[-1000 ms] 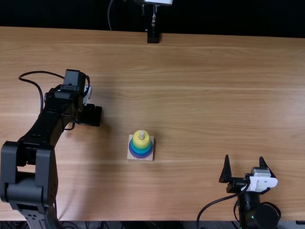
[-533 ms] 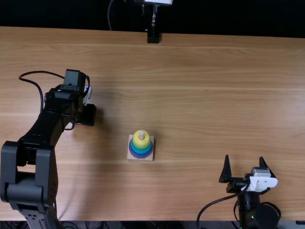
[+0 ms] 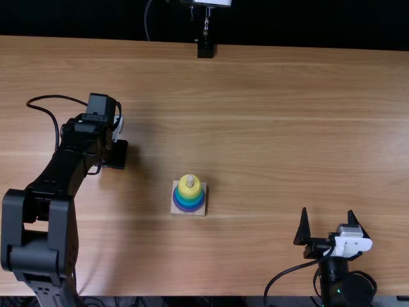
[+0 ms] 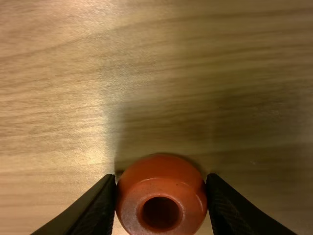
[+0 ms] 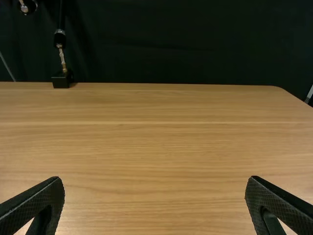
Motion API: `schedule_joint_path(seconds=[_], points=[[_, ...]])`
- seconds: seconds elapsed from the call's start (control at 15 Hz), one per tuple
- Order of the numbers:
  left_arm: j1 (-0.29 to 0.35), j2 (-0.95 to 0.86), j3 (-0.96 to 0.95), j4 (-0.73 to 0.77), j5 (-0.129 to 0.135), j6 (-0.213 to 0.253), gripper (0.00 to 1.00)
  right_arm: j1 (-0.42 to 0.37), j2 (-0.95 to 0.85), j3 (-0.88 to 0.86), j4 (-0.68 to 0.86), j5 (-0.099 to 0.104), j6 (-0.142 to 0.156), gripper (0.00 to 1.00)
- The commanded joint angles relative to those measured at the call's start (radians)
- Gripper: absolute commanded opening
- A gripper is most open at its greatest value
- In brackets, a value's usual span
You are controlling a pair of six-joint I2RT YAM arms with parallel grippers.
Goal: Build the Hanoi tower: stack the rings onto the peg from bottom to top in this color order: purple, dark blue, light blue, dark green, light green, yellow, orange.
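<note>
While the orange ring [image 4: 161, 171] is clasped by the fingers [image 4: 98, 208] of the left gripper [image 4: 161, 179], the peg [image 3: 190, 181] lies to its right, nearer the near edge of the table [image 3: 268, 115], above the yellow ring [image 3: 190, 192]. Farther from it, the right gripper [image 3: 327, 213] has its fingers spread.

In the left wrist view a part of the orange ring [image 4: 161, 183] is cut off by the edge, while in the top view the lower peg [image 3: 190, 181] is hidden by the stacked rings [image 3: 189, 205], whose green shades are too small to be distinguished, and the left arm [image 3: 59, 236] and right arm [image 3: 332, 275] are cut by the bottom edge.
</note>
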Motion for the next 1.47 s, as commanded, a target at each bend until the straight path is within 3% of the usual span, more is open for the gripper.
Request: schedule_joint_path(seconds=[0.0,0.33,0.47,0.53,0.67,1.0,1.4], points=[[-0.034,0.001,0.025,-0.010,0.012,-0.006,0.00,-0.006,-0.013,-0.015,-0.019,0.016,0.008,1.00],[-0.126,-0.093,0.141,-0.286,0.019,-0.011,0.00,-0.008,-0.013,-0.015,-0.019,0.016,0.008,1.00],[-0.168,-0.145,0.171,-0.357,0.076,-0.020,0.00,-0.008,-0.013,-0.015,-0.019,0.016,0.008,1.00],[-0.183,-0.162,0.195,-0.385,0.084,-0.057,0.00,-0.006,-0.013,-0.015,-0.019,0.016,0.008,1.00],[-0.221,-0.205,0.256,-0.459,0.084,-0.136,0.00,-0.008,-0.013,-0.015,-0.019,0.015,0.008,1.00],[-0.323,-0.222,0.444,-0.709,0.084,-0.256,0.00,-0.008,-0.013,-0.015,-0.019,0.016,0.008,1.00],[-0.415,-0.202,0.534,-0.733,0.084,-0.269,0.00,-0.006,-0.013,-0.015,-0.019,0.016,0.008,1.00]])
